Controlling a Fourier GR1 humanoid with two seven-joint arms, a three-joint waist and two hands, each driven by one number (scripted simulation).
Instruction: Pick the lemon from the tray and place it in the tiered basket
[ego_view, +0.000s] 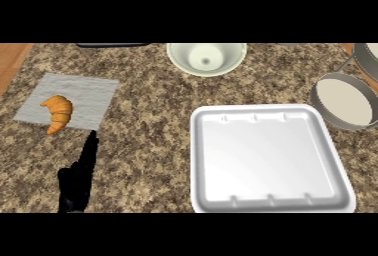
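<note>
Lemon: not seen anywhere in the head view. The white tray (269, 160), lower right of centre, shows only its bare floor and ribbed walls. Where the lemon is cannot be told from this view.

Left hand (77, 182): lower left of frame, fingers straight and together, pointed toward the top of the frame, nothing held. It is parked over the counter (148, 145), well apart from the tray.

Right hand: not shown, so its state cannot be told.

Tiered basket (343, 105): at the right edge. One grey-walled round tier is seen just beside the tray's upper right corner, and a second tier is cut off at the top right. No lemon is seen in the visible parts.

Not task items: a croissant (59, 114) on a grey napkin (92, 97) at upper left, and a white bowl (184, 60) at top centre.

Handling, judged for a lemon in general:
- Light, with a stiff rind; crushing is not expected.
- The skin is waxy and the shape oval, so rolling on the tray's smooth floor and slipping out of a pinch at the ends are likely.
- It is best taken across the widest part of the belly, thumb set opposite the fingers and fingers curled round.
- It should be lowered inside the tier wall before release, since it may roll if let go high.
</note>
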